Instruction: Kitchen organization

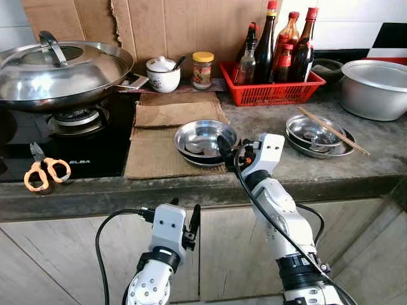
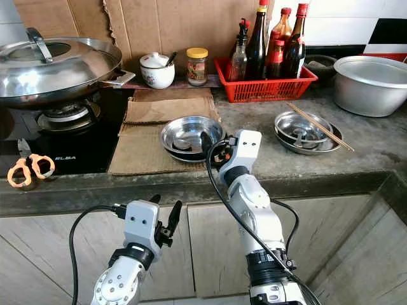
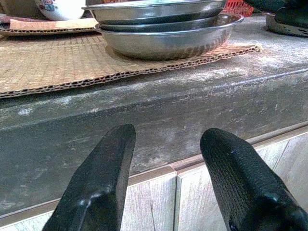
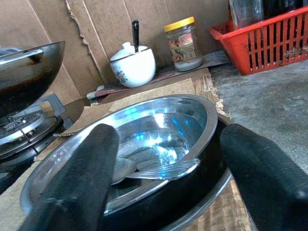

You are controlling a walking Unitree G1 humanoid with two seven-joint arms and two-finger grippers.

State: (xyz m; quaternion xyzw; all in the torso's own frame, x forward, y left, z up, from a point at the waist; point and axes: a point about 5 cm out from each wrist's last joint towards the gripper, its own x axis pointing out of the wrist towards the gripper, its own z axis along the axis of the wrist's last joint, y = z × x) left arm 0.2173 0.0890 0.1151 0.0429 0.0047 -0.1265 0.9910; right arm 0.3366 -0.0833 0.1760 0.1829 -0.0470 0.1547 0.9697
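— Where's the steel bowl point(image 4: 144, 144)?
— Stacked on cardboard point(image 1: 159, 152), directly ahead of the right gripper point(image 4: 163, 178), whose fingers are spread either side of its rim.
— Anything inside?
— A spoon point(image 4: 159, 169), handle lying crosswise between the fingers; its bowl end is partly hidden behind one finger.
— The left gripper point(image 3: 168, 192)?
— Parted, empty, below the counter edge point(image 3: 159, 115), the bowls above it.
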